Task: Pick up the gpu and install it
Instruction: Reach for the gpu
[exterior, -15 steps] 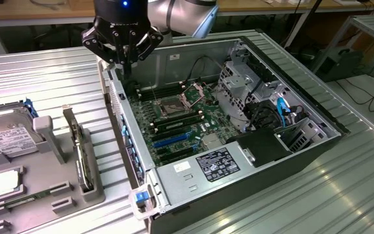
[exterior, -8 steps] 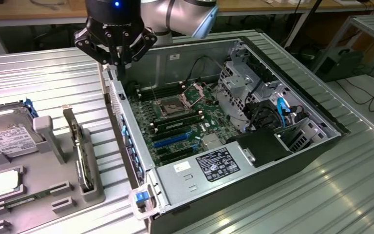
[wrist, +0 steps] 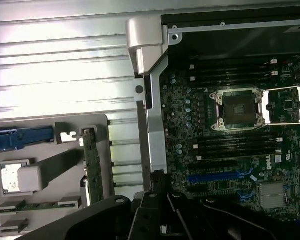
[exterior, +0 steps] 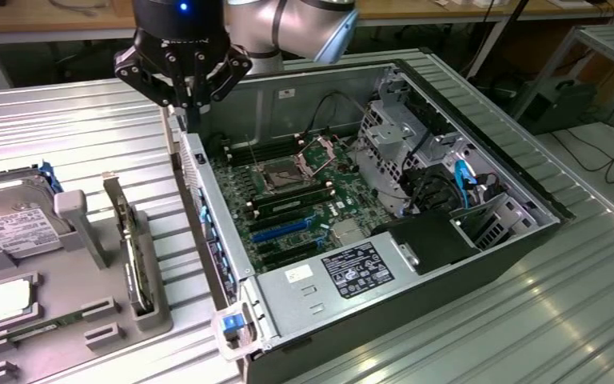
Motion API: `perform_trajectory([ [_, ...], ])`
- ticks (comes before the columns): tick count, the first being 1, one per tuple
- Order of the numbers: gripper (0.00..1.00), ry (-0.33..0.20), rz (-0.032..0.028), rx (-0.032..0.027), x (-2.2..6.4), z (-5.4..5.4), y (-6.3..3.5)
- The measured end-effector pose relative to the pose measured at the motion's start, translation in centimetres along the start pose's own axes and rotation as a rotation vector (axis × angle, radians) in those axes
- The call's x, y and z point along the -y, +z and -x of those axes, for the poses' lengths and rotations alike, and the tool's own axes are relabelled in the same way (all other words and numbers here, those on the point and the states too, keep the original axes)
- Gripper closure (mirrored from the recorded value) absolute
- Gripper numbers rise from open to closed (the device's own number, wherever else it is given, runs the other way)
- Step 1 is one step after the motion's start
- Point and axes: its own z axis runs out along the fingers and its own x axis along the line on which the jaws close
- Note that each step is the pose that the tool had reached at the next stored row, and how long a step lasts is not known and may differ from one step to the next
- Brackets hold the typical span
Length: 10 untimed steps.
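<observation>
Robot arm's gripper (exterior: 188, 100) hovers above the open computer case (exterior: 297, 88), fingers pinched shut on nothing, while the gpu (exterior: 131, 256) stands on edge in a grey holder (exterior: 67, 308) on the bench (exterior: 73, 136), a light, stiff, likely fragile card best gripped along its top edge.

Exterior view high, oblique, wrist view overhead, sharing motherboard (exterior: 334, 200) (wrist: 230, 165)

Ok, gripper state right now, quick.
Gripper: shut, holding nothing. It is above the computer case's edge, and the gpu stands in the grey holder.
</observation>
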Motion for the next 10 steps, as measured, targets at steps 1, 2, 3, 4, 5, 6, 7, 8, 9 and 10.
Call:
perform_trajectory([
  [1, 0.89, 0.0, 0.0, -0.0002, 0.01, -0.1, 0.0],
  [2, 0.89, 0.0, -0.0001, -0.0004, 0.01, -0.2, 0.0],
  [3, 0.89, 0.0, 0.0, -0.0006, 0.02, -0.3, 0.0],
  [4, 0.89, 0.0, 0.0, -0.0007, 0.03, -0.4, 0.0],
  [5, 0.89, 0.0, -0.0001, -0.0009, 0.03, -0.5, 0.0],
  [6, 0.89, 0.0, -0.0001, -0.0011, 0.04, -0.6, 0.0],
  [7, 0.89, 0.0, -0.0001, -0.0013, 0.05, -0.7, 0.0],
  [8, 0.89, 0.0, -0.0002, -0.0016, 0.07, -0.9, -0.01],
  [9, 0.89, 0.0, -0.0002, -0.0019, 0.08, -1.0, -0.01],
  [10, 0.89, 0.0, -0.0002, -0.0021, 0.09, -1.1, 0.0],
])
